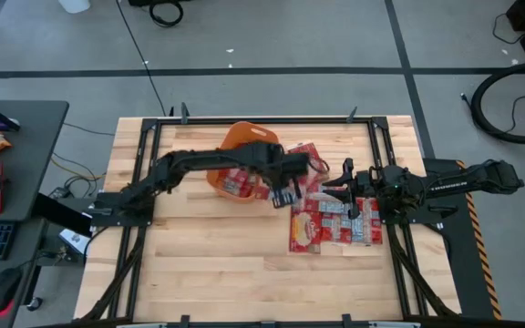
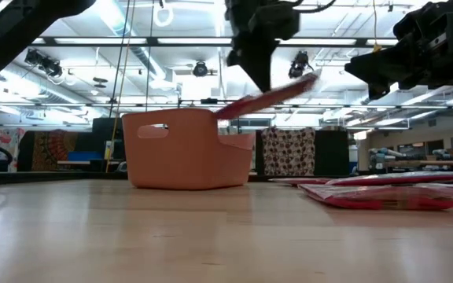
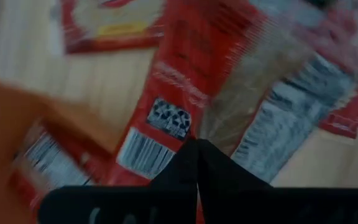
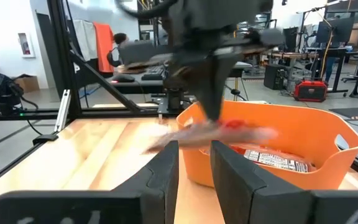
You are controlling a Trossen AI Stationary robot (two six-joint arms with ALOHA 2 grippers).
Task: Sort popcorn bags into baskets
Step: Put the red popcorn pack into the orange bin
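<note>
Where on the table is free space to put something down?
Bare wood lies in front of the orange basket and the loose popcorn bags, and left of the basket. It is crowded between basket and bags, where both grippers work.

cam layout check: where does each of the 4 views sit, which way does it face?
High: overhead, straight down; both arms, left gripper by the basket.
Low: tabletop level, across to the basket; arms enter from above.
Left wrist: behind shut fingers gripping a popcorn bag.
Right wrist: past its own fingers, toward the basket.
All four show the basket.
</note>
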